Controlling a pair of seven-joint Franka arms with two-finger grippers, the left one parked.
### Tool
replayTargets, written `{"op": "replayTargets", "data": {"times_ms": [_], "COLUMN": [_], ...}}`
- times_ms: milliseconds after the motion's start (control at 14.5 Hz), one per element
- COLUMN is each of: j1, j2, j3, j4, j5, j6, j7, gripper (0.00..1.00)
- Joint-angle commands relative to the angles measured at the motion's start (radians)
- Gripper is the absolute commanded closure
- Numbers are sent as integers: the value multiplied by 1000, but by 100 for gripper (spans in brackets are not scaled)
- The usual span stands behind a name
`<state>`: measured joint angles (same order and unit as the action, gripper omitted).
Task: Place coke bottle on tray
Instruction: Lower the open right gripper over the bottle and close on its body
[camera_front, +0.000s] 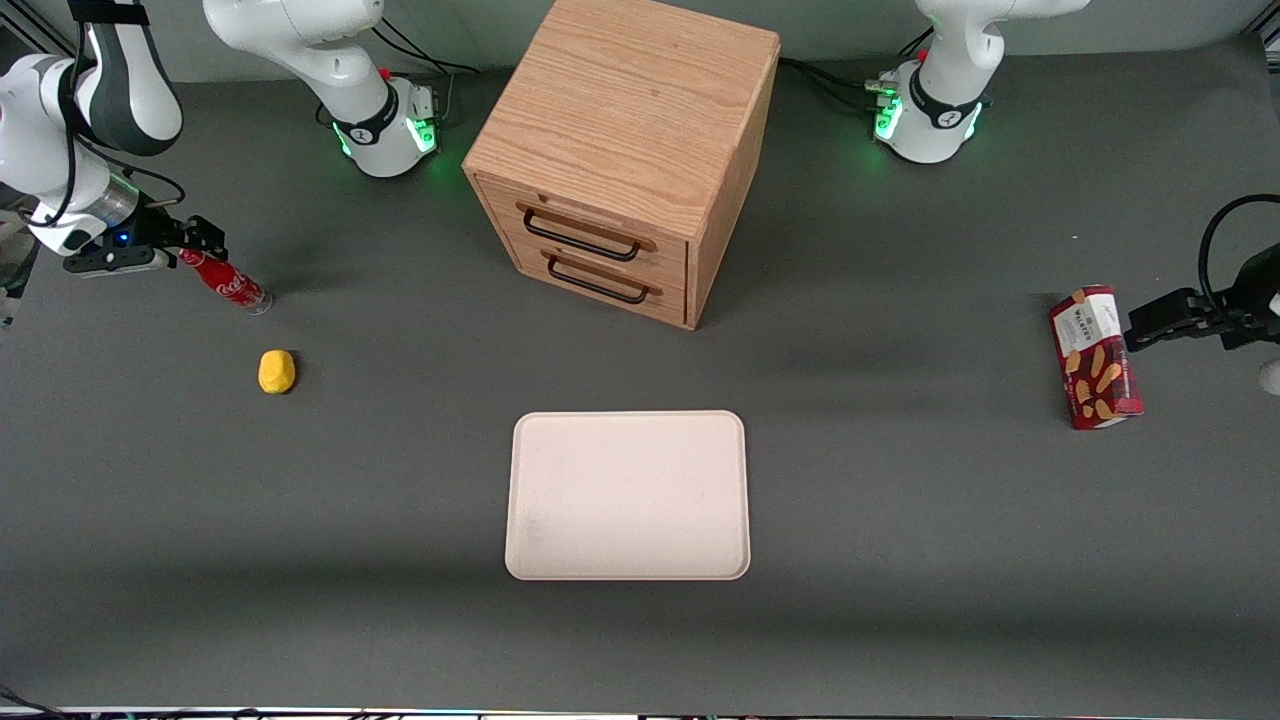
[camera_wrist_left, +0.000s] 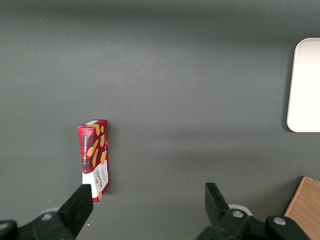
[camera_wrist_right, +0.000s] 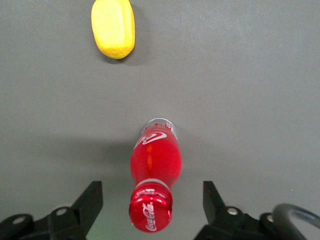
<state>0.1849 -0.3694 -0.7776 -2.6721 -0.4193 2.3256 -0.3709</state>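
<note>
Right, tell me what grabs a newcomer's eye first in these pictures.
The big light-wood two-drawer cabinet dominates the middle of the table, with the flat pale cream-pink rectangular tray bare, nearer the front camera. Toward the working arm's end, the small slim red coke bottle stands between the open black gripper fingers, not yet clamped, with a yellow lemon-like lump nearby.

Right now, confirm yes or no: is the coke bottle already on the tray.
No: the coke bottle stands on the table beside the open end effector, while the tray lies bare, nearer the front camera.
</note>
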Motion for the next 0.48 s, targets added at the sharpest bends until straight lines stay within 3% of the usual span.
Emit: {"op": "replayTargets", "data": {"times_ms": [0,69,346,415], "j1": [7,7,7,7], "j2": [-36,-34,-36,-36], "j3": [-20,-20,-20,-20], "j4": [-18,-17,-17,-17], "j5": [-26,-26,-26,-26], "j6": [21,21,21,21], "j7": [-31,-31,-36,-36], "gripper": [32,40,93,100]}}
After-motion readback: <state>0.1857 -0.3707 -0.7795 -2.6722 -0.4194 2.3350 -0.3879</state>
